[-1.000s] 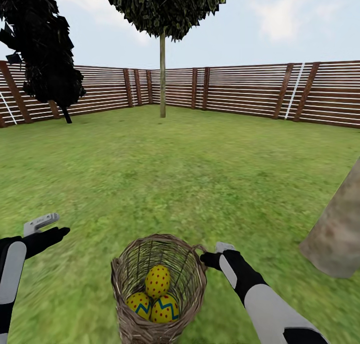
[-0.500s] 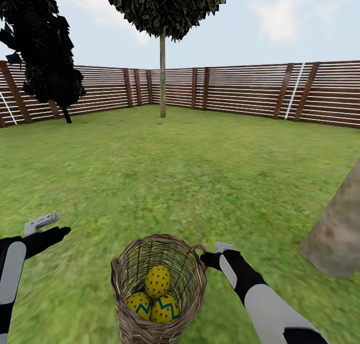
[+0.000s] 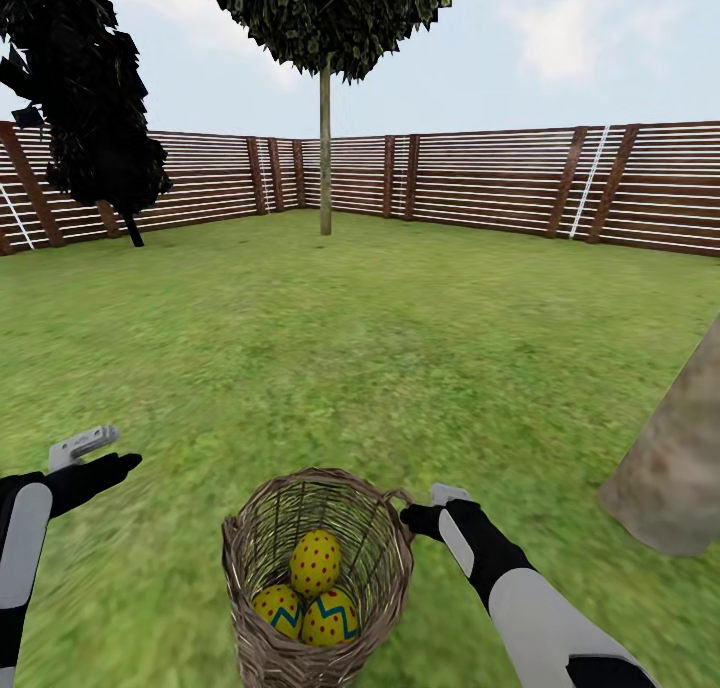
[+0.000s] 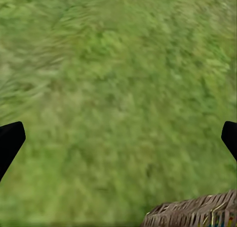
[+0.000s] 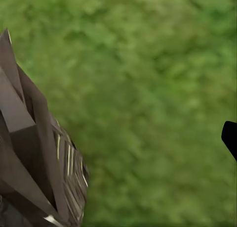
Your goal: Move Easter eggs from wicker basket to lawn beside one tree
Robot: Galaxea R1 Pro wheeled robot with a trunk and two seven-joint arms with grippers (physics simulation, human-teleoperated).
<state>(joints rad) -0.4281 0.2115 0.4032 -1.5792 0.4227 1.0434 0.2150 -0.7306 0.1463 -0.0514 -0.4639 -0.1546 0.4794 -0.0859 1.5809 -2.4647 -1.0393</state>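
The lawn (image 3: 380, 348) spreads as mottled green grass across the head view, closed in by the garden's brown slatted fence (image 3: 480, 183) under a pale sky. Only that view gives the surroundings: a thin-trunked tree with a round crown (image 3: 325, 118) stands near the far fence, a dark, almost black bushy tree (image 3: 85, 98) rises at the far left, and the thick, pale grey-brown mottled trunk of the tree (image 3: 675, 458) leans in at the right edge, its base on the grass well to the right of the basket.

The wicker basket (image 3: 255, 618) stands upright on the lawn close in front of the robot, between the two arms. The head view looks down into it and shows the three Easter eggs (image 3: 315, 560) lying together at the bottom: one dotted egg on top, two with blue-green zigzag stripes below it. The wrist views show blurred grass close up; the left wrist view catches only a sliver of the basket's woven rim, the right wrist view a dark woven wall seen from just beside it.

The left hand (image 3: 90, 458) hovers over bare grass well left of the basket, its fingers spread wide and holding nothing. The right hand (image 3: 430, 508) sits just beside the basket's small loop handle at the rim; I cannot tell whether it touches the handle, or how far apart its fingers stand.
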